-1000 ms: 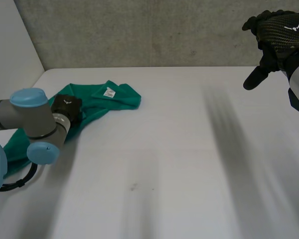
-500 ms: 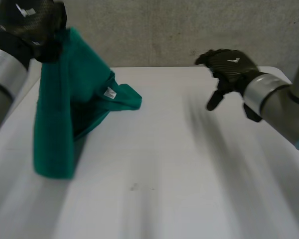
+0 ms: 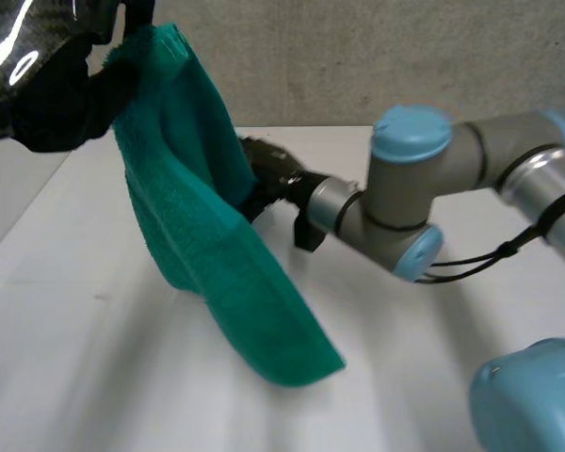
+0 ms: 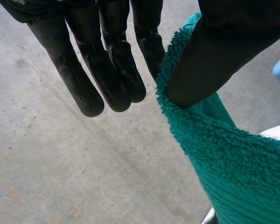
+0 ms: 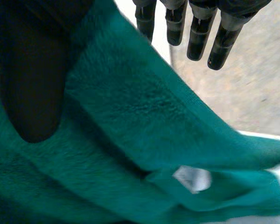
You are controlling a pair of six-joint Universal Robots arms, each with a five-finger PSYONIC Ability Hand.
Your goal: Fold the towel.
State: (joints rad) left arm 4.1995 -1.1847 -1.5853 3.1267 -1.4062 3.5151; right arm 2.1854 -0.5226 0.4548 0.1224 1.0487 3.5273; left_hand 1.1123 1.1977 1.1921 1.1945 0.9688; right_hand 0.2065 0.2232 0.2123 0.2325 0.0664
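**Towel held up over the desk**

The left robot hand [image 3: 52, 85], held high, pinches the top edge of the green towel [image 3: 207, 254] between its thumb and straight fingers. The cloth hangs slanting below it, its lower end down by the desk [image 3: 94, 377]. The right robot hand [image 3: 268, 174] is behind the hanging cloth, fingers straight and spread, thumb lying on the cloth.

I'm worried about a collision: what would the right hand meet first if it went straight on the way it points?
The green towel hanging from the left hand. The right hand is close behind it, though whether they touch is unclear.
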